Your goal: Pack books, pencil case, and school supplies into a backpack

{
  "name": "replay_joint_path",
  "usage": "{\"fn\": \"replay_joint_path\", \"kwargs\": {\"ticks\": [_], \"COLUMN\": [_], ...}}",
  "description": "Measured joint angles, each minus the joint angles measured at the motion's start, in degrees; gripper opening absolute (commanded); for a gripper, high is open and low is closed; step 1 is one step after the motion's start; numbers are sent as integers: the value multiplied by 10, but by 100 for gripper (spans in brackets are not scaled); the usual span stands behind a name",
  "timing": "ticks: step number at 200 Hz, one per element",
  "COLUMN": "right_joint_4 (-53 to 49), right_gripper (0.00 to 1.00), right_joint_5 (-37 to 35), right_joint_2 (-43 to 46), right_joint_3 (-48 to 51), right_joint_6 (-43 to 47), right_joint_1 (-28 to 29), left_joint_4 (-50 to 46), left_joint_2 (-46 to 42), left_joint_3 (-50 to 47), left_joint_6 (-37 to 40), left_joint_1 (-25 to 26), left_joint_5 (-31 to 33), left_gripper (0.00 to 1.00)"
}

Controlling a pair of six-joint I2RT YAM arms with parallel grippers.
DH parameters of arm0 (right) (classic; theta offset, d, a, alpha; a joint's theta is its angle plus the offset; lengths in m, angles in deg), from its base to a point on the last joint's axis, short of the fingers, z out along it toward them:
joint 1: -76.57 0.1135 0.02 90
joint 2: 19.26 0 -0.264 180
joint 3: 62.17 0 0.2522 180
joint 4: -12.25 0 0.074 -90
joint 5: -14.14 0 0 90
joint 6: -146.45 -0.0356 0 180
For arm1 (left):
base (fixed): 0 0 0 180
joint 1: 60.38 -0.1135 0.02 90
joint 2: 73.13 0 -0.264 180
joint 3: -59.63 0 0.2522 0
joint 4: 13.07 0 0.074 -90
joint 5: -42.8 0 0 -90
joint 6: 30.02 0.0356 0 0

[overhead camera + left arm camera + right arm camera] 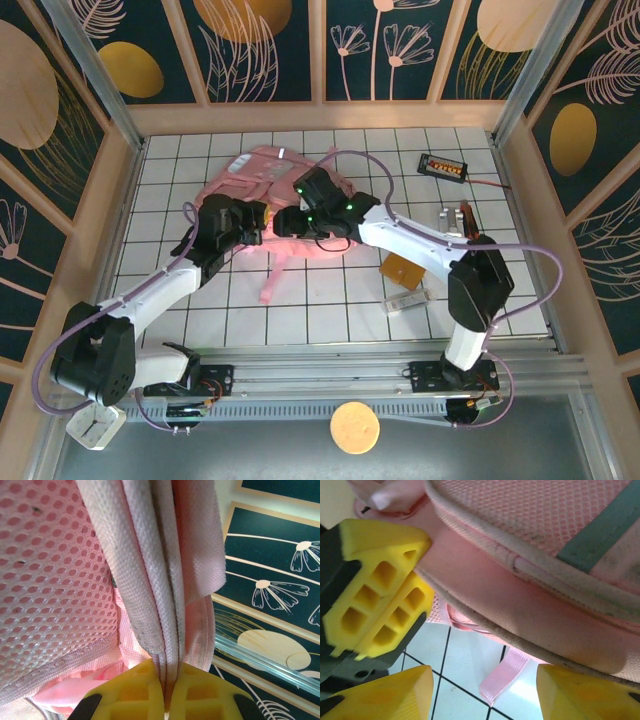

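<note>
Gripping a seam of the backpack (150, 555): left pincer (164, 672), closed tight | right pincer (484, 680): jaws wide apart beside it

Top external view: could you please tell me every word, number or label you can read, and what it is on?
Nothing here can be quoted.
Orange digits on the black gadget: too small to read.
Dark markings on the whitish-grey block: too blurred to read.
No lettering visible on the backpack.

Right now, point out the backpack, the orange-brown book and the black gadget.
backpack (258, 168), top external view, upper pink panel
orange-brown book (405, 268), top external view, middle of cover
black gadget (443, 166), top external view, orange digit face
</note>
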Motion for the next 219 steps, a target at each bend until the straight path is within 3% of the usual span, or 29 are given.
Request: {"fn": "replay_joint_path", "kwargs": {"ticks": [56,90,140,219], "right_joint_4": [-33,-73,-104,-129], "right_gripper": [53,52,40,35], "right_joint_5": [-27,-85,-167,-210], "right_joint_2": [-28,-43,-45,-84], "right_joint_3": [-36,-74,-87,-129], "right_joint_6": [-12,-11,-17,-18], "right_joint_1": [2,17,41,44], "left_joint_4": [-6,-9,-16,-17], "left_joint_2": [6,15,24,41], "left_joint_3": [8,24,42,68], "left_joint_6": [0,0,-1,-4], "left_joint_1": [0,0,8,26], "left_joint_5": [4,4,8,21], "left_gripper": [0,0,0,0]}}
